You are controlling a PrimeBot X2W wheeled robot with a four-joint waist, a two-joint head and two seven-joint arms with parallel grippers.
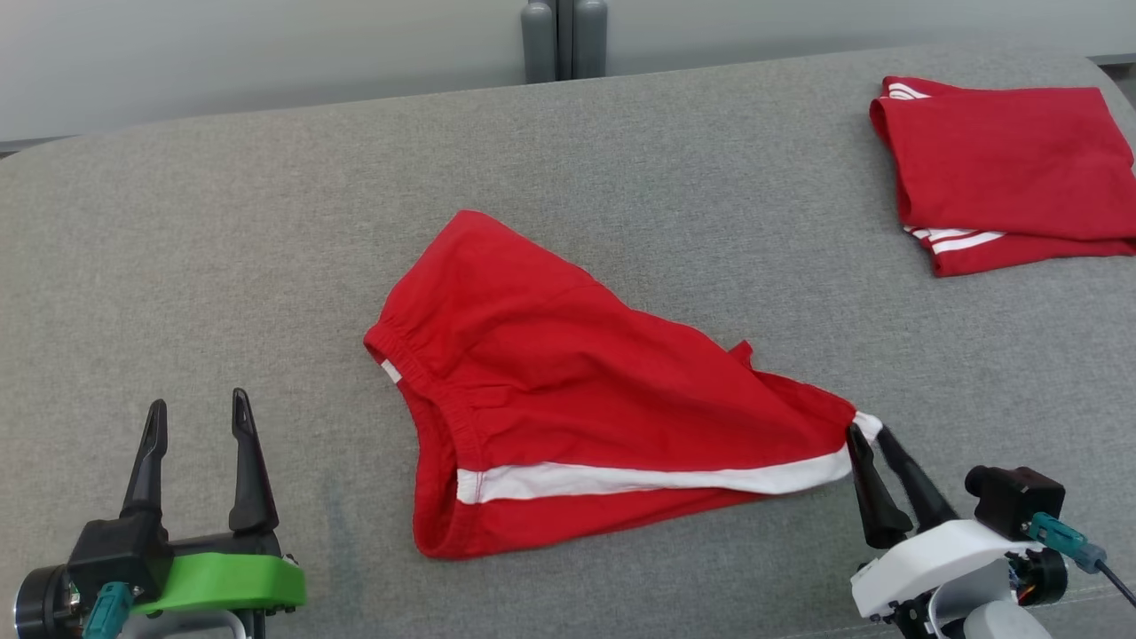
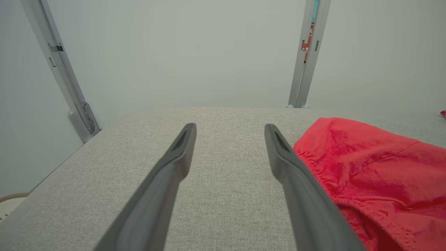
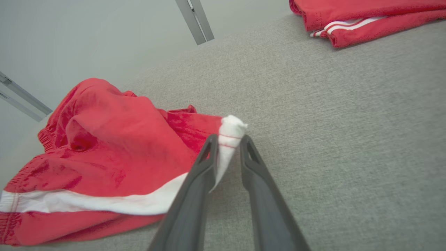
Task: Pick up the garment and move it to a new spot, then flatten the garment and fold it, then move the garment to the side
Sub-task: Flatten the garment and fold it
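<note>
Shorts point(image 1: 568, 382) of red cloth, with a gathered elastic waistband and a white side stripe point(image 1: 621, 479), lie spread and rumpled near the middle of the grey fabric-covered bench point(image 1: 266, 222) in the head view. The waistband is toward the robot's left, and a white-tipped corner stretches out to the lower right. There the right gripper point(image 1: 868, 433) has its jaws partly open and opening around that corner, letting it go. The left gripper point(image 1: 199, 401) sits at the lower left, apart from the shorts, jaws spread wide with nothing between them. A folded red garment with white stripes point(image 1: 1012, 169) rests at the bench's far right, well apart from the shorts.

Left wrist view: the left gripper point(image 2: 230, 127) points across bare bench point(image 2: 223, 181), jaws wide apart and empty. The waistband end of the shorts point(image 2: 376, 167) lies just beside the right-hand finger. Cloth and finger do not touch.

Right wrist view: the right gripper point(image 3: 228, 139) has its jaws partly open and opening, releasing the bunched white corner point(image 3: 230, 127) of the shorts point(image 3: 115, 139). The corner is raised a little above the bench point(image 3: 348, 122), while the rest of the cloth trails away to the left in loose folds. The folded red garment point(image 3: 366, 17) lies at the top right, well apart.
</note>
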